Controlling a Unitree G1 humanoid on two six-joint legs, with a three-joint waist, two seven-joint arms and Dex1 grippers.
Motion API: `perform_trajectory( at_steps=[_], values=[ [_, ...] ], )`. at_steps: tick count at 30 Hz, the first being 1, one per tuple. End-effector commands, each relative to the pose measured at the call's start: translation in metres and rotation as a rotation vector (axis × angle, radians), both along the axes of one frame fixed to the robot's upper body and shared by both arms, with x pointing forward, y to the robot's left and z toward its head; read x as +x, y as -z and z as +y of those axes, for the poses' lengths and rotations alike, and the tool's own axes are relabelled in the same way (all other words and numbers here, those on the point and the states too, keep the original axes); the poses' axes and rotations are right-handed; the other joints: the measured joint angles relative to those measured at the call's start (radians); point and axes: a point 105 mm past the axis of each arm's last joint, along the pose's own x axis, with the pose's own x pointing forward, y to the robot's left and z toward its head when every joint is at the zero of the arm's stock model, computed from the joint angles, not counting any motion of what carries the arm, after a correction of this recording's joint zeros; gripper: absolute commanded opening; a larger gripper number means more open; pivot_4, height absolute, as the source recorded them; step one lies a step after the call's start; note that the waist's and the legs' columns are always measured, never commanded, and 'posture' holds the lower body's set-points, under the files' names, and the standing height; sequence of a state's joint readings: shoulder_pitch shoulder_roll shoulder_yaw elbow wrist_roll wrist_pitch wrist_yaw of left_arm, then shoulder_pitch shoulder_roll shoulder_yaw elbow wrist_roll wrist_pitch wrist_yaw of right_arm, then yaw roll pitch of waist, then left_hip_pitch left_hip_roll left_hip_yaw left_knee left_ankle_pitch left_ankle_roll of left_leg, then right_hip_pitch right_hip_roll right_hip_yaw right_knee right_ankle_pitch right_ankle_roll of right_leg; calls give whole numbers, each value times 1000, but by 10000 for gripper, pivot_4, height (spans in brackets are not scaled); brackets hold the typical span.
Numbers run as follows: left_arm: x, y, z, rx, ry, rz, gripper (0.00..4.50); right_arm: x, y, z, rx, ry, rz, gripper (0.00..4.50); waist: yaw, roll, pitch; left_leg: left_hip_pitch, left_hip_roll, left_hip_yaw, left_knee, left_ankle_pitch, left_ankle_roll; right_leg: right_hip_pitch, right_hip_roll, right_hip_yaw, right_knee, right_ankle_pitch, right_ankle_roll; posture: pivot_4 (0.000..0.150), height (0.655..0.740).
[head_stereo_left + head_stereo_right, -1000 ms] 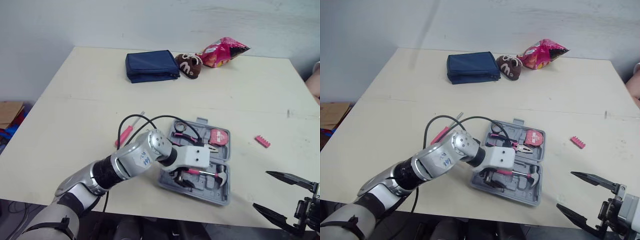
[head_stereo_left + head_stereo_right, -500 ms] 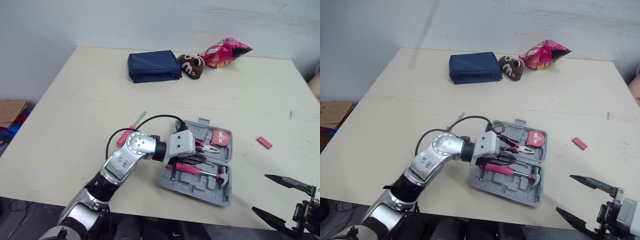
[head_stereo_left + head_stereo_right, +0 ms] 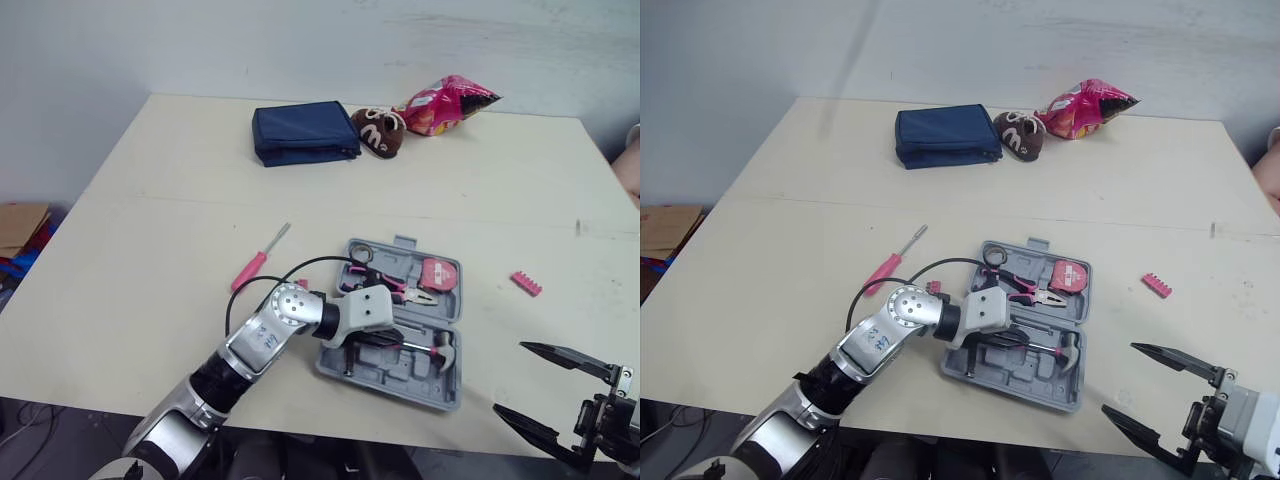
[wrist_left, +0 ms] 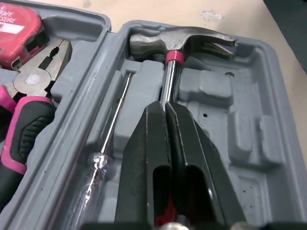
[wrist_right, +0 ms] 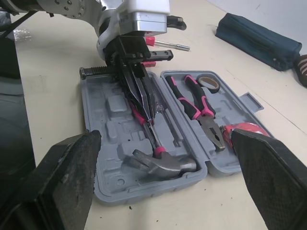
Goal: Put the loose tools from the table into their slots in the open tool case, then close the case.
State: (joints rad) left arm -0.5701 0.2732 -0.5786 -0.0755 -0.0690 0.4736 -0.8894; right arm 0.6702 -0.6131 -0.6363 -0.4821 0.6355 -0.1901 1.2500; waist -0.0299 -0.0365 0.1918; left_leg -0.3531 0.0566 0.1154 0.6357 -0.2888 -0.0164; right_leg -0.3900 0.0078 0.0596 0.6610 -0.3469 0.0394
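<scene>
Beige bench [image 3: 150,250] carries the open tool case [image 3: 440,388]; left end effector [image 4: 165,109] is shut just above the hammer [image 4: 182,38] handle, hammer lying in its slot; right end effector [image 3: 510,378] spread apart, empty. 1 pink screwdriver [image 3: 256,262] lies loose left of case: judged light, stiff, prone to roll; grasp at mid-handle.

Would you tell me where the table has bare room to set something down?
Free: the wide band between the blue pouch and the tool case, and the table's left side beyond the pink screwdriver. Crowded: the case, where the left gripper is shut just above the hammer, and the near edge by the open right gripper.
</scene>
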Motion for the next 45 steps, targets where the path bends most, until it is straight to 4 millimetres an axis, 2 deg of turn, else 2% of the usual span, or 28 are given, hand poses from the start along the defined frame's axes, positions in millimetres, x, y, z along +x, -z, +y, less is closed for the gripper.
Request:
perform_trajectory(
  at_steps=[1,5,10,15,16,17,24,29,30,32,34,36,37,39,41,42,45],
  values=[
    [-4,16,3,75,8,16,569,-1,-4,1,-13,-5,-18,45000,0,0,0,0,0,0,0,0,0,0,0,0,0,0,0,1500,7400],
    [-10,23,4,119,37,32,569,-1,-2,-2,-14,-3,-17,45000,-1,0,-1,1,0,0,0,0,0,4,0,0,-1,0,0,1500,7400],
    [-6,61,20,282,-63,102,569,0,1,-5,-15,2,-17,45000,-1,-2,-4,4,0,-1,-3,0,0,10,0,0,-4,0,-1,1500,7400],
    [-7,96,40,399,-146,213,569,-1,4,-6,-16,6,-24,45000,-1,-14,-20,18,1,-2,-7,-2,0,25,0,-1,-10,-2,-2,1500,7400],
    [-8,100,42,417,-142,217,569,-2,4,-6,-16,6,-25,45000,-2,-13,-24,20,2,-3,-7,-3,1,29,0,-2,-13,-3,-3,1500,7400],
    [-9,104,45,440,-134,218,569,-2,4,-6,-17,6,-27,45000,-2,-12,-28,21,3,-4,-7,-4,0,31,1,-2,-18,-7,-13,1500,7400],
    [-10,109,45,512,-103,182,569,0,1,-2,-17,10,-49,45000,-2,-15,-49,21,5,-4,-9,-7,-1,35,1,-2,-27,-5,-17,1500,7400],
    [-1,107,34,497,-124,201,569,5,1,0,-10,15,-64,45000,4,-12,-54,21,4,-4,-14,-8,0,35,0,-2,-35,-4,-18,1500,7400],
    [0,102,30,476,-103,182,569,7,1,1,-10,14,-66,45000,6,-12,-54,20,4,-3,-14,-8,1,36,0,-2,-36,-4,-17,1500,7400],
    [0,81,18,364,-31,131,569,11,-2,1,-11,17,-77,45000,5,-12,-54,19,4,-4,-14,-9,2,36,-1,-2,-38,-4,-17,1500,7400],
    [0,47,9,160,5,97,569,14,-4,0,-17,27,-87,45000,2,-8,-52,18,4,-3,-14,-10,3,36,-2,-2,-40,-3,-16,1500,7400],
    [-9,12,8,-14,85,55,569,15,-5,-3,-22,40,-91,45000,-2,-2,-47,16,4,-1,-16,-11,4,33,-3,-2,-40,-4,-16,1500,7400],
    [-10,-4,10,-95,120,-23,569,15,-6,-5,-17,45,-95,45000,-3,2,-43,15,4,1,-17,-11,4,31,-3,-2,-39,-4,-17,1500,7400],
    [-17,-27,19,-193,196,-116,569,16,-11,-10,30,85,-113,45000,0,4,-38,12,4,2,-20,-8,7,24,-2,-2,-35,-4,-16,1500,7400],
    [-21,-47,31,-287,231,-173,569,16,-12,-15,33,108,-112,45000,6,7,-36,1,4,1,-20,-7,3,11,0,-3,-29,2,-3,1500,7400],
    [-20,-54,38,-313,235,-203,569,16,-12,-17,22,110,-104,45000,10,8,-35,1,4,1,-19,-6,1,7,1,-3,-27,1,-3,1500,7400],
    [-19,-61,59,-328,209,-201,569,16,-14,-23,-7,115,-95,45000,15,9,-35,-4,4,1,-17,-5,-7,-2,1,-3,-23,-4,-1,1500,7400]
  ],
)
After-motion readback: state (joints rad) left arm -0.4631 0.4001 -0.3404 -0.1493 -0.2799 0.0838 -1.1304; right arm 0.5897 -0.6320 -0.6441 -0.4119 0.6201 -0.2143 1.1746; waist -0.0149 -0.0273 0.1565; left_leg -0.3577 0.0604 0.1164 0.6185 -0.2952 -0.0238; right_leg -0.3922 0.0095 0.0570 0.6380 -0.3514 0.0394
